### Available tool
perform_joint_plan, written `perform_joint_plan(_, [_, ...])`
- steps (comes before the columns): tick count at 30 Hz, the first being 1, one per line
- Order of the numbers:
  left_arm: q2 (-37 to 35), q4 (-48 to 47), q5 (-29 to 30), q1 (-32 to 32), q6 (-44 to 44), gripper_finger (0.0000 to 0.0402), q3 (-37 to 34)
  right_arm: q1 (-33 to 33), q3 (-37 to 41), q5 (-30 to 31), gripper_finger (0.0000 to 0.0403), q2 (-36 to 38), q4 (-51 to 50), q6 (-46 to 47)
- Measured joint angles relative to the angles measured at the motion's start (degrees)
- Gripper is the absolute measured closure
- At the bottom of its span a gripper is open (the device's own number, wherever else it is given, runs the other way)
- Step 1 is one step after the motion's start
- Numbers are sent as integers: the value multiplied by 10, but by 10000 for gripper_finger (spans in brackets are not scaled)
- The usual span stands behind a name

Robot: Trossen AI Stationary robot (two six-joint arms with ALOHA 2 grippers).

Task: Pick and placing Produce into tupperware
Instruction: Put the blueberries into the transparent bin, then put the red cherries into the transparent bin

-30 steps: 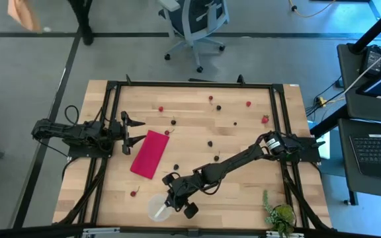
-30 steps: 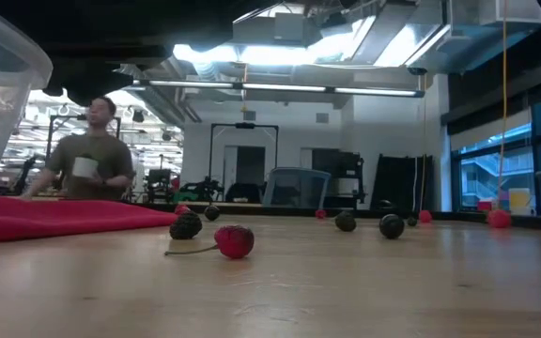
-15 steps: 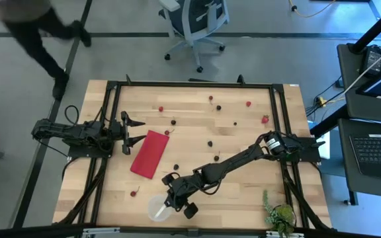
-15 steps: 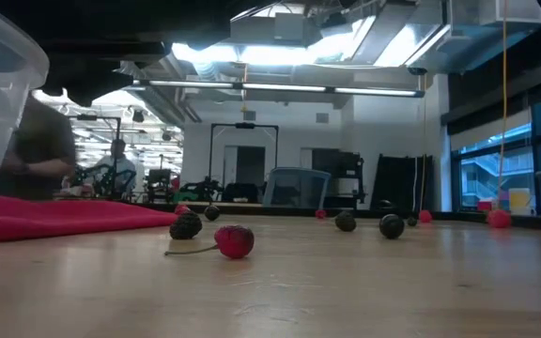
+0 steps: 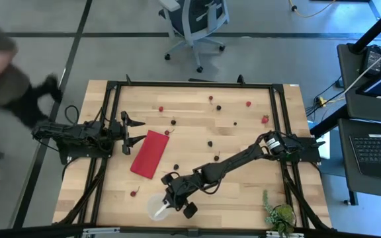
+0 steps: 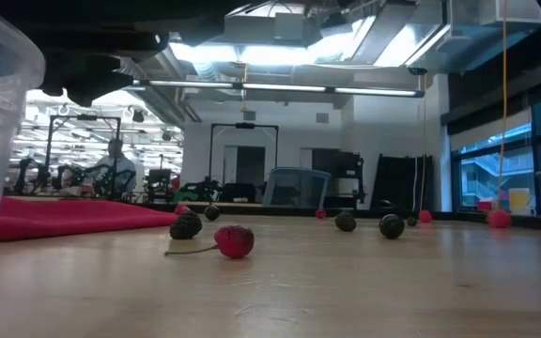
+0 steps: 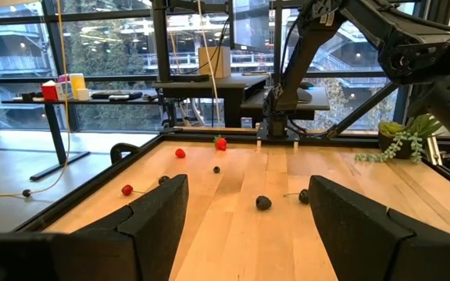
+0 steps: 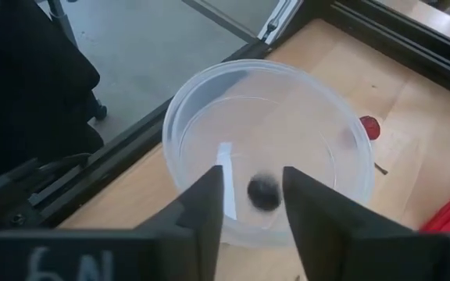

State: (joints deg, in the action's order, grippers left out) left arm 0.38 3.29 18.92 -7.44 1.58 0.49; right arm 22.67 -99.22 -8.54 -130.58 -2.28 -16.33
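The tupperware (image 8: pixel 268 148), a small round clear cup, stands near the table's near edge (image 5: pixel 157 207). My right gripper (image 8: pixel 254 199) hovers over it, slanting down, its fingers open. A dark cherry (image 8: pixel 264 193) shows blurred between the fingertips inside the cup's outline, touching neither finger. More produce lies scattered on the wood: dark cherries (image 5: pixel 210 143) and red berries (image 5: pixel 161 109). One red cherry (image 8: pixel 369 127) lies just beside the cup. My left gripper (image 5: pixel 141 131) waits open at the table's left, pointing level.
A magenta cloth (image 5: pixel 149 153) lies flat left of centre, between the two grippers. A small green plant (image 5: pixel 280 213) stands at the near right corner. A black frame rail (image 5: pixel 190 84) runs round the table. A person (image 5: pixel 5 73) is beyond the far left corner.
Neither arm has visibly moved. The person beyond the table's far left corner has walked along the floor toward the left side.
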Motion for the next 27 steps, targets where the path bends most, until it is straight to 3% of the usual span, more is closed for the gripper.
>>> perform_joint_plan(7, [0,0,0,0,0,142,0,0,-13,4,212,1,-9,-5])
perform_joint_plan(11, [0,0,-2,0,0,142,0,0,-76,53,200,8,-140,-10])
perform_joint_plan(16, [0,-1,-11,0,0,142,0,0,-125,57,198,39,-308,-15])
perform_joint_plan(20, [0,0,-49,0,3,142,0,-5,-60,59,198,94,-327,6])
perform_joint_plan(27, [0,2,-83,-1,8,142,0,-21,207,96,198,256,-129,56])
